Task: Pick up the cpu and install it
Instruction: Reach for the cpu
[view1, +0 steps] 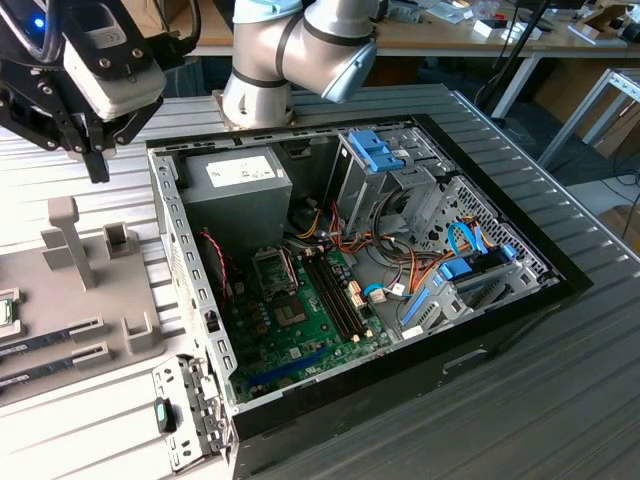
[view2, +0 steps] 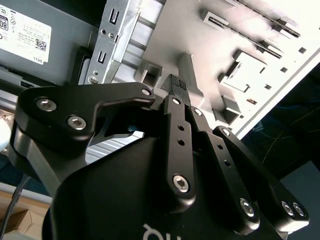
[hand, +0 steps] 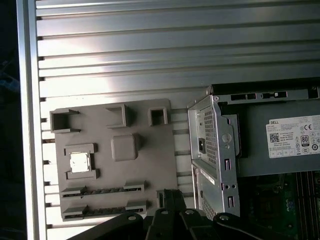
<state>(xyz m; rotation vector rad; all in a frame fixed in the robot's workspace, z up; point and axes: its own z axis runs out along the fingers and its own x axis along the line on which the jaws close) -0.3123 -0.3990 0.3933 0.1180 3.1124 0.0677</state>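
Claw (view1: 98, 170) hangs shut above tray (hand: 150, 150) holding one cpu (hand: 80, 161).

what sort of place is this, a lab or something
Likely a robotics lab or workshop: an open black desktop computer case lies on a ribbed metal table, a grey plastic fixture beside it holds the small silvery square cpu, and cluttered wooden desks stand behind.

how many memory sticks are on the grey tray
2. One stick lies in the tray's long slot beside the cpu; the other stick lies parallel in the next slot, at the tray's edge. None seems hidden.
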